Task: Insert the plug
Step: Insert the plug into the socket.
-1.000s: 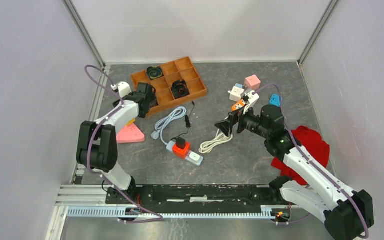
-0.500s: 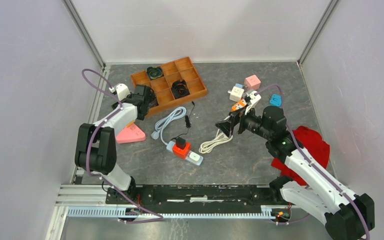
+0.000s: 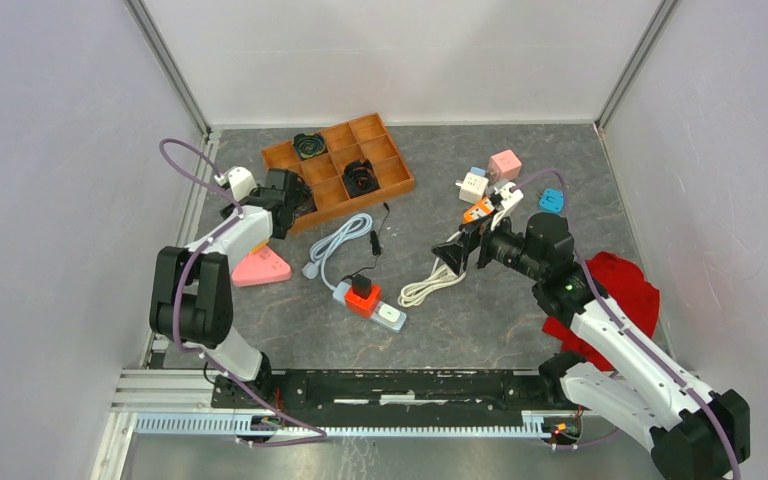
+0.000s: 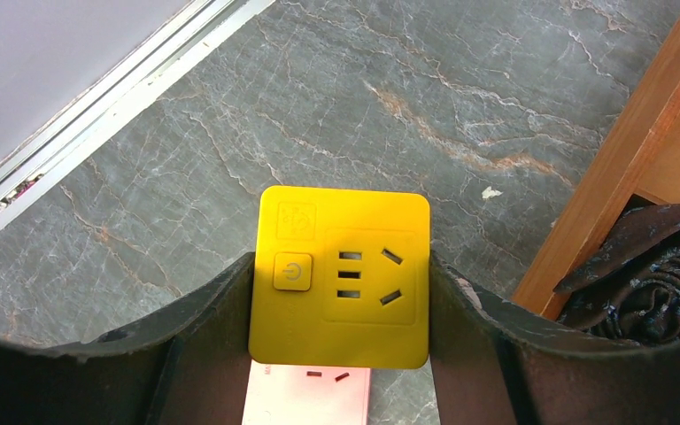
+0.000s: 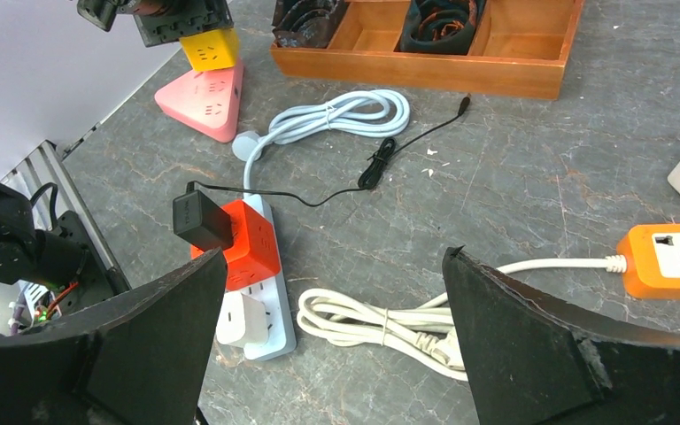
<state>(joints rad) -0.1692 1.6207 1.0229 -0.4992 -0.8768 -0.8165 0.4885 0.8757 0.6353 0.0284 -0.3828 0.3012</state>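
A yellow cube plug adapter (image 4: pixel 339 276) with a power button and socket holes on top sits between the fingers of my left gripper (image 4: pixel 339 292), which is shut on its sides. Its prongs are hidden underneath. Just under it lies a pink triangular socket block (image 4: pixel 308 397) (image 5: pixel 202 97); whether the two touch cannot be told. In the right wrist view the yellow cube (image 5: pixel 210 47) hangs at the pink block's far end. My right gripper (image 5: pixel 334 257) (image 3: pixel 457 250) hovers open over the table, with nothing between its fingers.
A power strip (image 3: pixel 368 301) carries an orange-red cube and a black adapter. A bundled white cord (image 3: pixel 430 285) leads to an orange socket (image 3: pixel 477 210). A wooden tray (image 3: pixel 400 180) stands next to my left gripper (image 3: pixel 278 200). Pale cable (image 3: pixel 340 240), small adapters (image 3: pixel 505 163), red cloth (image 3: pixel 620 290).
My left gripper has shifted slightly to the left with the yellow cube still in it. The right arm has barely moved.
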